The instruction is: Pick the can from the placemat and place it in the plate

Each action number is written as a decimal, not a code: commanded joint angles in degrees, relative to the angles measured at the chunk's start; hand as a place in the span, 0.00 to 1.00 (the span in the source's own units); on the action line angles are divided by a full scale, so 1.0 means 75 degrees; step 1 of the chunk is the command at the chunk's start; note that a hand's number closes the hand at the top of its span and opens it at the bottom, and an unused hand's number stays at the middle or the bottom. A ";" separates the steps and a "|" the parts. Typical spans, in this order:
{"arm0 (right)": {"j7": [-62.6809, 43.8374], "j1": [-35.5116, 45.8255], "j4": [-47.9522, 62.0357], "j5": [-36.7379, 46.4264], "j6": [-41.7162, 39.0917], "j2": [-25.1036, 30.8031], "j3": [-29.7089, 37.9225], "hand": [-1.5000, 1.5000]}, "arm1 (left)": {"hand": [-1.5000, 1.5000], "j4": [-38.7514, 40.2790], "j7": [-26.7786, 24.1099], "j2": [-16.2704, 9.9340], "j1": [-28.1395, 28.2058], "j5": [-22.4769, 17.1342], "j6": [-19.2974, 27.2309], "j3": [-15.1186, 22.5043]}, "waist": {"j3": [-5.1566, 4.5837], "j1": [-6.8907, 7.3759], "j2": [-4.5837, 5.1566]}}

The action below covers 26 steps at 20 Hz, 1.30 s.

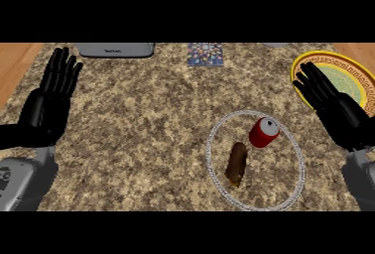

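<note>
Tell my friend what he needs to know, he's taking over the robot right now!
Left hand: open, fingers up, resting at the view's left, holding nothing.
Right hand: open, holding nothing, fingers overlapping the plate's left edge in the view.
Can: red, on the round placemat, beside a brown object.
Plate: yellow-rimmed, at the far right, nothing seen on its visible part.
Done: nothing yet.
Left: grasp the can, probably with the right hand, carry it over and set it in the plate.

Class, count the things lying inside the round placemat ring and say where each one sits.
2. The red can sits in the placemat's upper part, toward the plate. The brown item lies below and left of it, near the middle. Nothing seems hidden.
</note>
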<state>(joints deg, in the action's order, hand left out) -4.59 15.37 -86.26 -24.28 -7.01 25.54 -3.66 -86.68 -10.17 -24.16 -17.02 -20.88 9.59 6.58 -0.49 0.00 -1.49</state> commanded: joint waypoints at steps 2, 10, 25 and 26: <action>0.0375 0.0773 0.0328 -0.0622 -0.1920 0.0051 -0.0483 1.00 | 0.50 0.0295 0.0215 0.0091 0.0431 0.0234 0.0073 0.0281 | 0.0085 0.0342 0.0280; 0.2600 0.1648 0.1373 -0.0499 -0.4158 0.0228 -0.0392 0.00 | 0.50 0.1124 0.1534 0.0031 0.0574 0.0314 0.0059 0.0768 | 0.0156 0.0675 0.0605; 0.5680 0.2615 0.2156 0.2629 -0.6292 0.1777 -0.1538 0.00 | 0.50 0.1257 0.1920 0.0152 0.0351 0.0515 0.0192 0.0909 | 0.0140 0.0674 0.0480; 0.5868 0.2728 0.2224 0.2794 -0.6073 0.1624 -0.1682 0.00 | 0.50 0.1331 0.1953 0.0167 0.0375 0.0519 0.0184 0.0919 | 0.0130 0.0684 0.0470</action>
<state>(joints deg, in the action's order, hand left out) 26.83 33.46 -72.23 -8.53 -44.35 36.59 -14.29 -77.34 4.00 -23.39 -14.13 -17.51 10.72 12.99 0.56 5.08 2.11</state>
